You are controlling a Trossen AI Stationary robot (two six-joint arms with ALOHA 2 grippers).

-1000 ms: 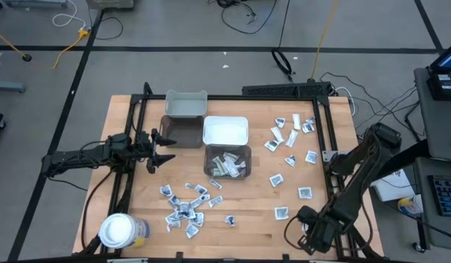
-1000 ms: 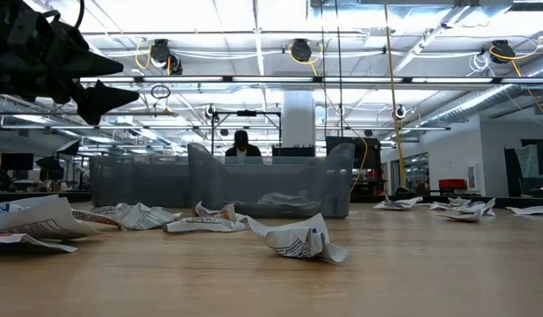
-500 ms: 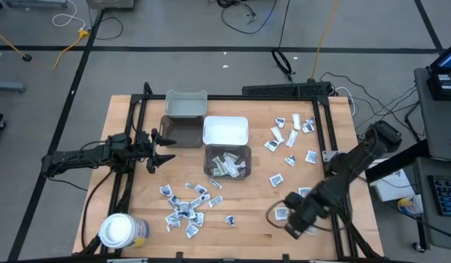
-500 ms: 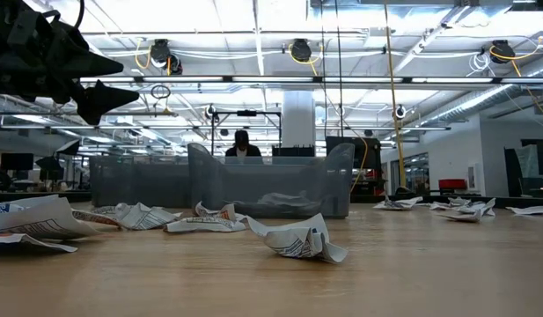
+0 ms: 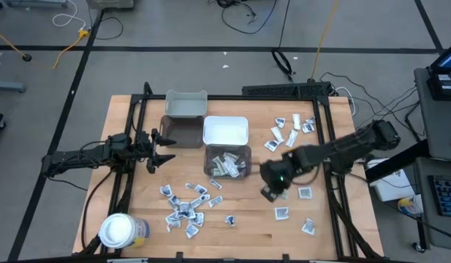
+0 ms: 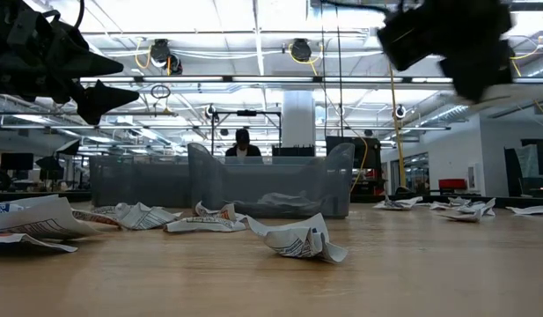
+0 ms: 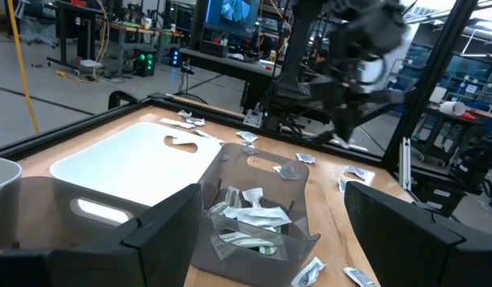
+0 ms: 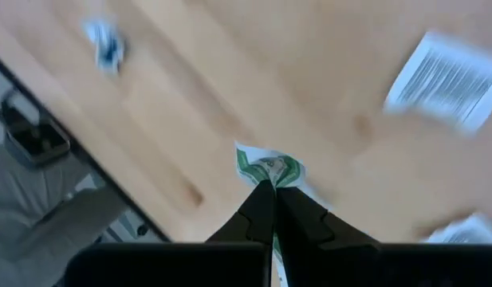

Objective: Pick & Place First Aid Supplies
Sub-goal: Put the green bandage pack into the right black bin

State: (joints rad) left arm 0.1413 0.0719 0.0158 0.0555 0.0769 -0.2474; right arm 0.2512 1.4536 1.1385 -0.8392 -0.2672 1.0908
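First aid supplies lie as small white packets in one cluster point(image 5: 185, 208) near the front left and another point(image 5: 291, 131) at the far right. More sit inside a clear bin point(image 5: 227, 162). My right gripper point(image 5: 271, 191) hangs above the table right of that bin, shut on a small crumpled packet with green print point(image 8: 268, 167). My left gripper point(image 5: 161, 150) stands open and level at the left, beside the dark bin point(image 5: 177, 131), with nothing between its fingers point(image 7: 166, 231). My right gripper pinches the green-printed packet by its near edge point(image 8: 267, 178) between its two fingertips. The fingers slant down toward the table. The packet sticks out beyond the fingertips, crumpled and lifted clear of the wood.
A grey bin point(image 5: 186, 104) and a white bin point(image 5: 225, 131) stand at the back middle. A white-lidded jar point(image 5: 119, 230) stands at the near left corner. Black frame rails point(image 5: 329, 146) run along the table's sides. Loose packets point(image 5: 308, 226) lie near the right front.
My right gripper has swung from the table's near right corner toward its middle, still moving and now just right of the clear bin, and has turned as it went. A packet at the near right, earlier covered by the arm, now shows on the wood.
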